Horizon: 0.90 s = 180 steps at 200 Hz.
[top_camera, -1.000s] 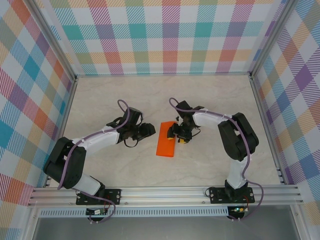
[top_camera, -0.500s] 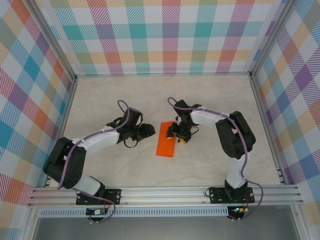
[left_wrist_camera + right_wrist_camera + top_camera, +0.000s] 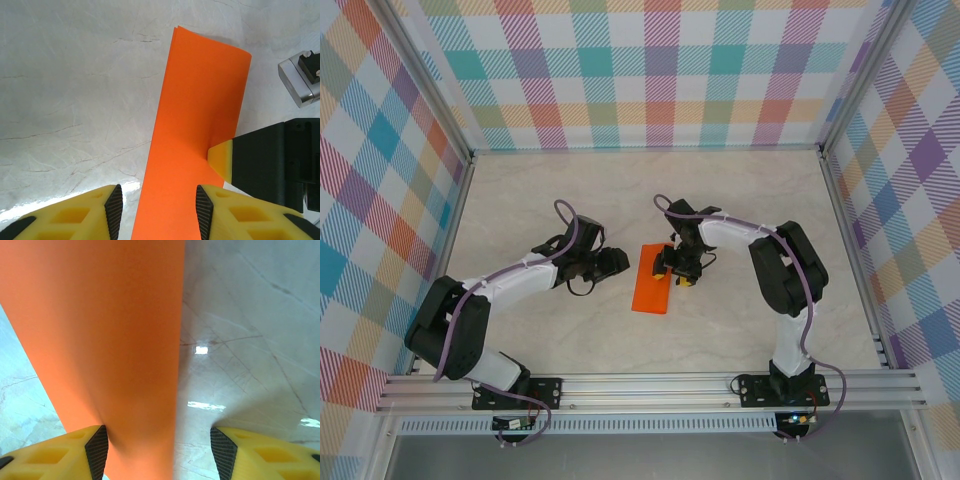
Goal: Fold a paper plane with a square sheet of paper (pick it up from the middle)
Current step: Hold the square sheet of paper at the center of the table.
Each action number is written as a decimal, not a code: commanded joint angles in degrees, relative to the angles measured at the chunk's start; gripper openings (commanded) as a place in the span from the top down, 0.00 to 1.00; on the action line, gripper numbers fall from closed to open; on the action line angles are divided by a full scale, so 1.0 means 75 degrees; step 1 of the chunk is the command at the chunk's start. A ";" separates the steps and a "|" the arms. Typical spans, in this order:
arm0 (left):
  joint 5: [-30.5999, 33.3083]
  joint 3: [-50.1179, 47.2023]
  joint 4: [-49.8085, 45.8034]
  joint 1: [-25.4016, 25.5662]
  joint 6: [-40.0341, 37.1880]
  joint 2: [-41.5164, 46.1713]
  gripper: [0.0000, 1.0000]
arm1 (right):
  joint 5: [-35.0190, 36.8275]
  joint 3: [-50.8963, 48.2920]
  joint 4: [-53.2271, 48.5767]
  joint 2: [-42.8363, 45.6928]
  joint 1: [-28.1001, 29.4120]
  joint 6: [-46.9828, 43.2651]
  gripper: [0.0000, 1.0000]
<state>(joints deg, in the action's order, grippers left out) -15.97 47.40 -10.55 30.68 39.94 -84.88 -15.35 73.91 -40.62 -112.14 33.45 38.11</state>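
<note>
Orange paper strip (image 3: 651,280), folded once, lies flat on the marble table (image 3: 740,200). It is no dart yet. My right claw (image 3: 678,272), jaws apart, touches its right edge; my left claw (image 3: 610,262), also apart, waits just left. Nose and wing folds remain.

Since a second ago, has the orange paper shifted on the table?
No. In the top view the paper lies at the same spot and the same angle against the front rail.

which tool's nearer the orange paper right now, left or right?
Right. The right tool is at the orange paper's right long edge, one fingertip touching it. The left tool sits off the paper's left side, jaws open toward it, with no contact visible.
</note>
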 commanded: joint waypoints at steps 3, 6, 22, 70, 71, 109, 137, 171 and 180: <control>0.0075 -0.0073 -0.0151 0.0025 -0.0122 0.0217 0.55 | 0.0617 -0.0173 -0.0630 -0.0517 0.0040 -0.0052 0.39; 0.0081 -0.0079 -0.0152 0.0025 -0.0120 0.0214 0.55 | 0.0618 -0.0169 -0.0631 -0.0526 0.0040 -0.0058 0.39; 0.0043 -0.0068 -0.0147 0.0035 -0.0123 0.0207 0.55 | 0.0640 -0.0163 -0.0637 -0.0558 0.0040 -0.0066 0.39; 0.0042 -0.0073 -0.0164 0.0024 -0.0120 0.0220 0.55 | 0.0717 -0.0059 -0.0751 -0.0698 0.0040 -0.0160 0.39; 0.0043 -0.0073 -0.0164 0.0024 -0.0121 0.0214 0.55 | 0.0714 -0.0053 -0.0749 -0.0702 0.0040 -0.0160 0.39; 0.0014 -0.0039 -0.0141 0.0034 -0.0128 0.0190 0.55 | 0.0770 -0.0014 -0.0805 -0.0779 0.0040 -0.0172 0.40; -0.0027 -0.0047 -0.0132 0.0027 -0.0136 0.0156 0.55 | 0.0782 -0.0010 -0.0837 -0.0819 0.0040 -0.0206 0.39; -0.0039 -0.0057 -0.0129 0.0028 -0.0136 0.0161 0.55 | 0.0805 -0.0028 -0.0845 -0.0857 0.0040 -0.0216 0.39; -0.0061 -0.0057 -0.0129 0.0031 -0.0149 0.0157 0.55 | 0.0806 -0.0025 -0.0831 -0.0857 0.0040 -0.0206 0.39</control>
<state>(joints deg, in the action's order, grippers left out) -15.81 47.40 -10.57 30.68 39.57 -84.88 -14.35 76.14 -43.20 -113.82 33.45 37.85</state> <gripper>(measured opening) 0.446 0.607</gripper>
